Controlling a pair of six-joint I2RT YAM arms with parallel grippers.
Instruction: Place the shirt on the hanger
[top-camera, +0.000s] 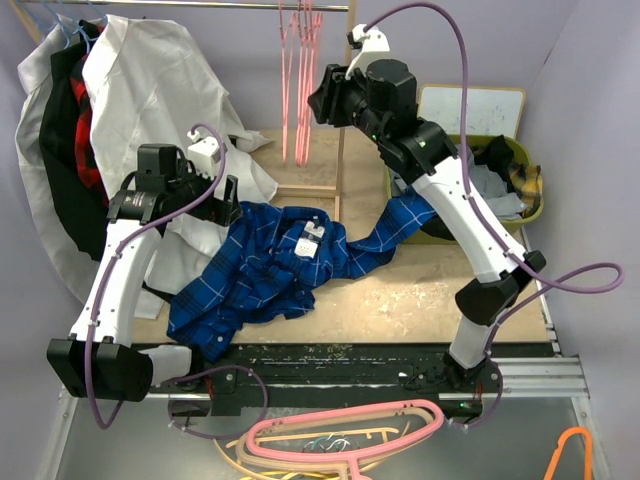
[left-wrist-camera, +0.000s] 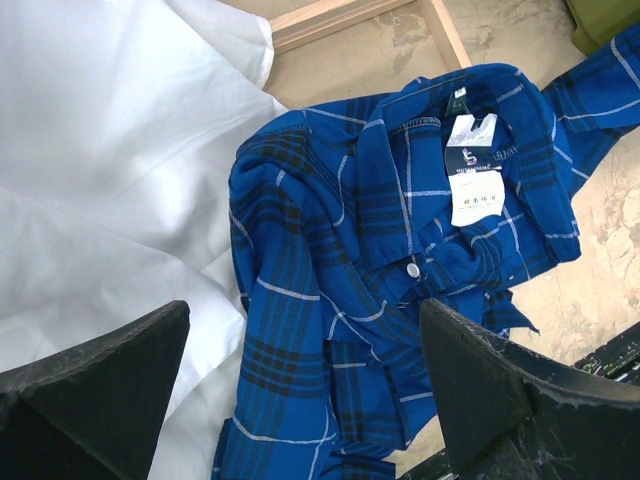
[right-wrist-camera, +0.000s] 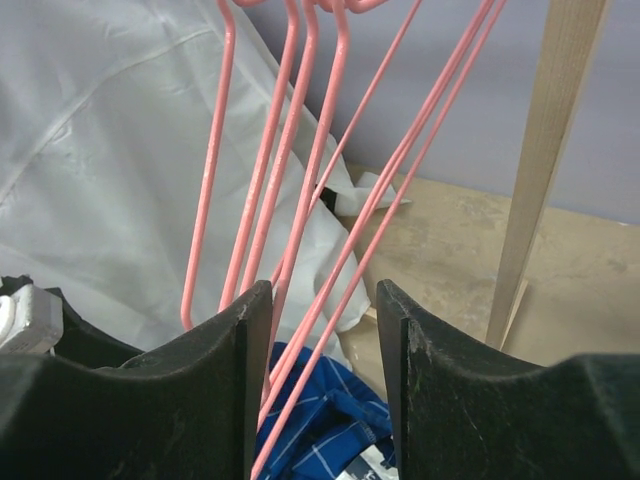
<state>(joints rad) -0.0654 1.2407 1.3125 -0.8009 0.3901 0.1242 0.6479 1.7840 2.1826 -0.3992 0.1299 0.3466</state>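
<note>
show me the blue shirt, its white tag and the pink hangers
blue shirt (top-camera: 262, 275), top external view, middle of the crumpled body
white tag (left-wrist-camera: 477, 190), left wrist view, centre of the label
thin pink hangers (top-camera: 301, 90), top external view, midway down the hanging wires

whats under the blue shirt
The shirt lies crumpled on the wooden table, one edge overlapping the white garment. Anything else beneath it is hidden by the fabric.
</note>
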